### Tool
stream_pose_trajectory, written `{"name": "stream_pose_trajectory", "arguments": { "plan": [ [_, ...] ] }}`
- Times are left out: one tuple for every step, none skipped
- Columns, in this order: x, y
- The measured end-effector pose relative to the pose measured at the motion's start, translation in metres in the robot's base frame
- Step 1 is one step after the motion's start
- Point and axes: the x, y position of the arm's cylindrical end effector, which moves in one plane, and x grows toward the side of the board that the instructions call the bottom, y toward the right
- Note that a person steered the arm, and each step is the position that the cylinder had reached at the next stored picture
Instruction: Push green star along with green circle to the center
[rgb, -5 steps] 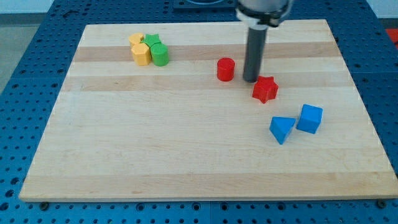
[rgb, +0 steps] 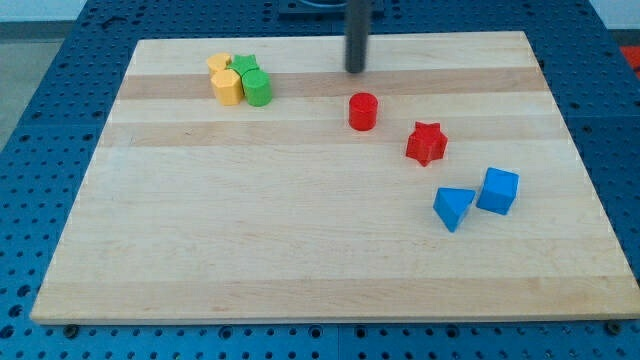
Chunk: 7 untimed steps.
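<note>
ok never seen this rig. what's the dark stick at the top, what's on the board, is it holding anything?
It is one camera view, looking down at an angle on a wooden board set on a blue perforated table. The dark stick is the robot arm's rod; its lower end, my tip, slides on the board and pushes blocks. It has no claw, so it holds nothing. The tip is near the view's top, above the red cylinder, touching no block. At the view's upper left, a green star, a green circle and two yellow blocks sit bunched together. To the right lie a red star, a blue triangular block and a blue cube.
</note>
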Motion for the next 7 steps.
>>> {"name": "stream_pose_trajectory", "arguments": {
  "plan": [
    [-0.022,-0.069],
    [-0.042,-0.122],
    [-0.035,-0.15],
    [-0.013,-0.148],
    [-0.004,-0.137],
    [-0.002,-0.132],
    [-0.009,-0.139]
  ]
}}
